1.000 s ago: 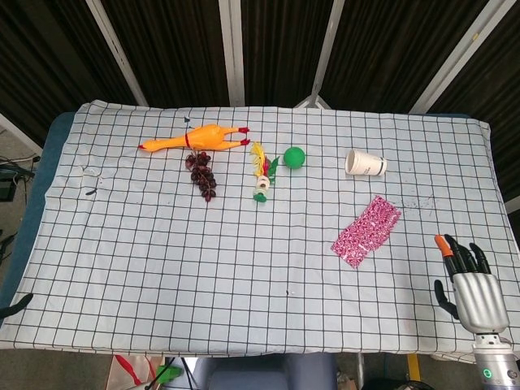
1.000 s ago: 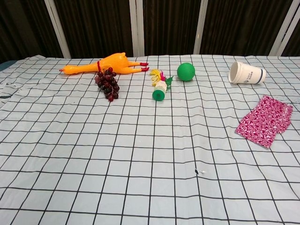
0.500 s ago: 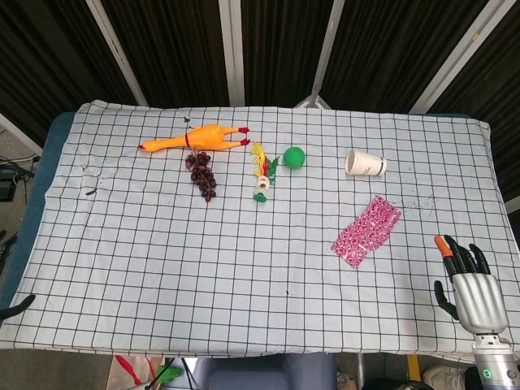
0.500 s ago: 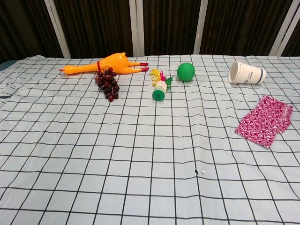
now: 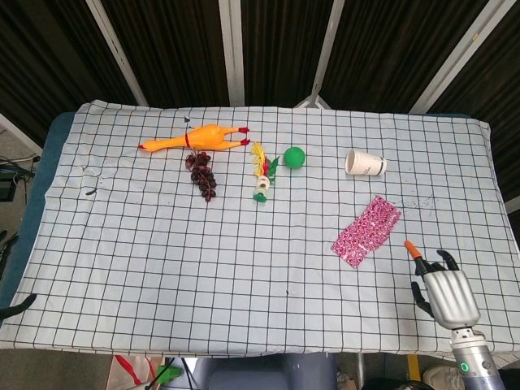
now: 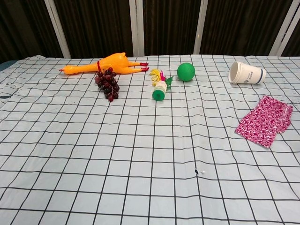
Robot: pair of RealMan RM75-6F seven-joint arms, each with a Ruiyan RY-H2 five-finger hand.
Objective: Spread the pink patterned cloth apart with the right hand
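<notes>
Nothing is done yet: the pink patterned cloth (image 5: 366, 231) lies folded on the table (image 5: 162, 268), just below the paper cup (image 5: 366, 163). My right hand (image 5: 441, 288) hovers near it, empty, fingers apart.

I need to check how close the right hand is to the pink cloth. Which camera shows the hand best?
The head view: the right hand shows near the table's front right edge, apart from the pink cloth, holding nothing. The chest view shows the cloth but not the hand.
</notes>
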